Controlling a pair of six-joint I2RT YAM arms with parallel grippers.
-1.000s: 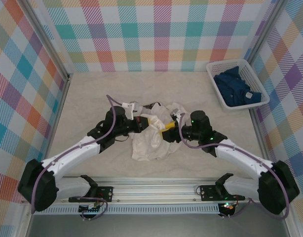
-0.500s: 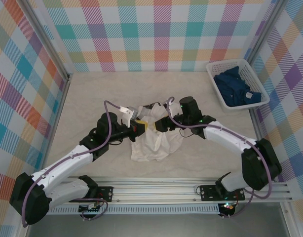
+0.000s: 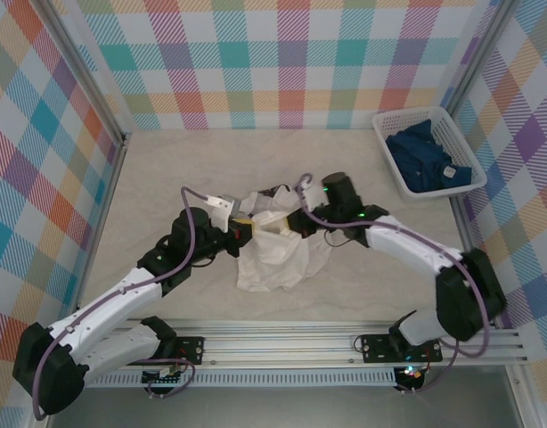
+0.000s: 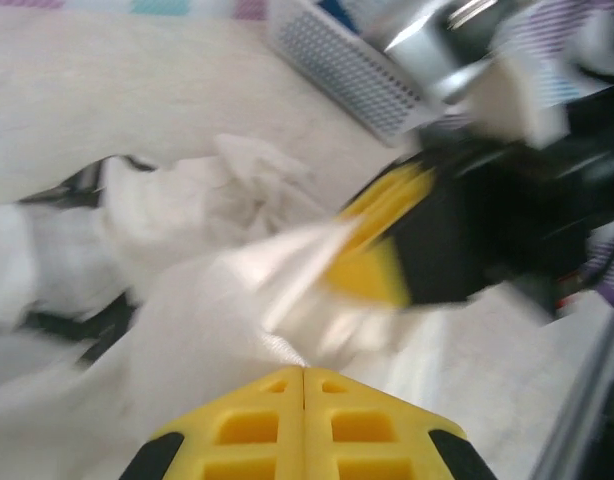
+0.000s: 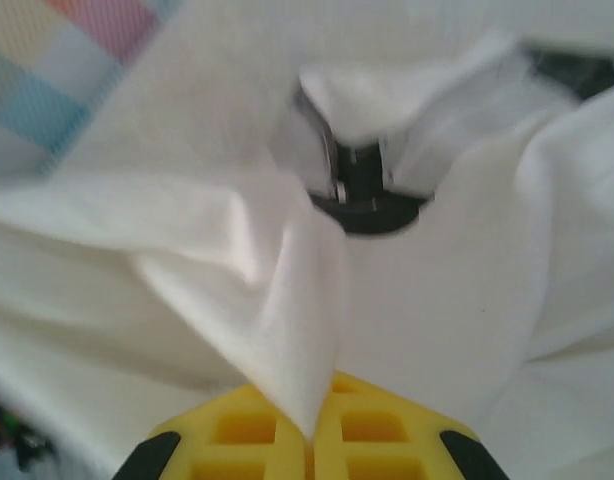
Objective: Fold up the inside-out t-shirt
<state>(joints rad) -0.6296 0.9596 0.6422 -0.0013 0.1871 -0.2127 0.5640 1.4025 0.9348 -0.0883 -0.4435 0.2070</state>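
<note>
Inside-out t-shirt lies crumpled, pinched by the closed left gripper and closed right gripper.

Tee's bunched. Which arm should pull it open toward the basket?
Right, probably: right gripper is shut on a t-shirt fold on the basket side; left gripper holds the opposite edge.
</note>
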